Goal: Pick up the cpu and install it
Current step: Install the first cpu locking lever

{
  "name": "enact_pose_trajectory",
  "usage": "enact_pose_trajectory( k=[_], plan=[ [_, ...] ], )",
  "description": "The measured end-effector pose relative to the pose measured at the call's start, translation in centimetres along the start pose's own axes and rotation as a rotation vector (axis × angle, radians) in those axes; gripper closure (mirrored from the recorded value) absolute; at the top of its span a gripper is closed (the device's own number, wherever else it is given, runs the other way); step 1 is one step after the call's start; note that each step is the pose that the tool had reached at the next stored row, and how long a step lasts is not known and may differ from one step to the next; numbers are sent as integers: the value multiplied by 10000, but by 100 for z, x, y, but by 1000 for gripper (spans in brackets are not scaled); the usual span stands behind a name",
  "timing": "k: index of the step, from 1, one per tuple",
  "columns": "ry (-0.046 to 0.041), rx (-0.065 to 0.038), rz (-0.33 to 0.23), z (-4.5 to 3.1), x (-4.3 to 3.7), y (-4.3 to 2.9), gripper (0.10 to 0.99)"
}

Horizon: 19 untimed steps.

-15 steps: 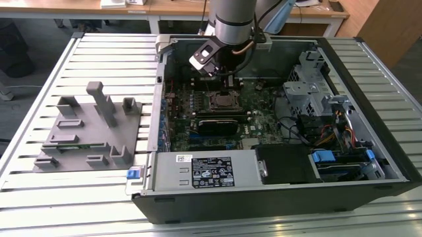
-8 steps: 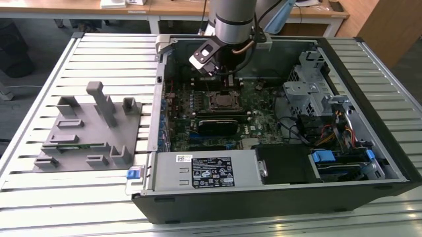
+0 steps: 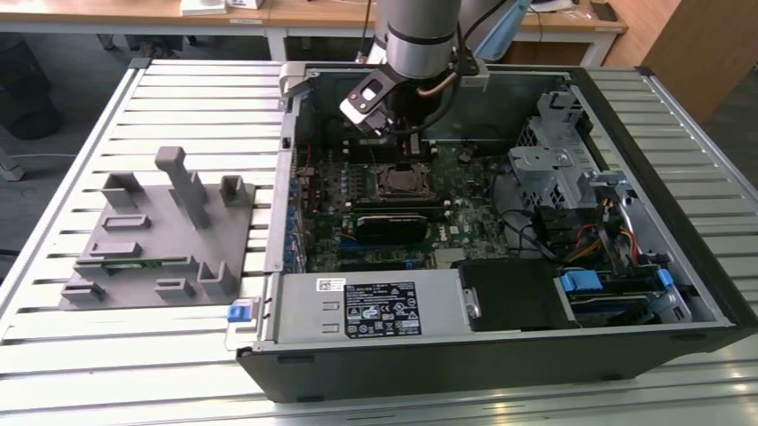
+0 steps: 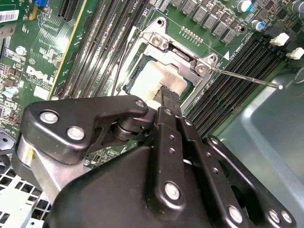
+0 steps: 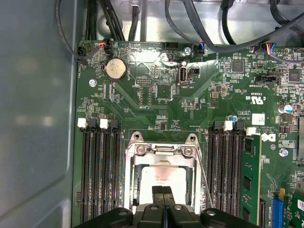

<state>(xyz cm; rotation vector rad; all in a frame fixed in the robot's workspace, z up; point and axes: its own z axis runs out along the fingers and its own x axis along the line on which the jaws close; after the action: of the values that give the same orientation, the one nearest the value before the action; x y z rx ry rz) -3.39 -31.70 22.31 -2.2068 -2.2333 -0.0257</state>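
**Operator:** How do we find the arm?

**Technician:** In the exterior view it stands near-vertical, reaching down into the open computer case. In both wrist views the gripper points at the motherboard, its jaws pressed together with nothing between them.

**Operator:** Where do we locate the cpu?

**Technician:** It lies flat in the socket, metal top upward, directly under the fingertips. We cannot tell whether they touch it. It is square, with no long axis, and its edges run parallel to the memory slots.
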Motion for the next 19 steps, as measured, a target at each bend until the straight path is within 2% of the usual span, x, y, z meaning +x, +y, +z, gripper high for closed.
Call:
enact_pose_trajectory(
  k=[7, 16, 19],
  plan=[
    [-6, 1, -1, -8, -1, 0, 980],
    [-3, 0, -15, -57, 0, 1, 980],
    [-2, 6, -377, -58, 0, 0, 980]
  ],
)
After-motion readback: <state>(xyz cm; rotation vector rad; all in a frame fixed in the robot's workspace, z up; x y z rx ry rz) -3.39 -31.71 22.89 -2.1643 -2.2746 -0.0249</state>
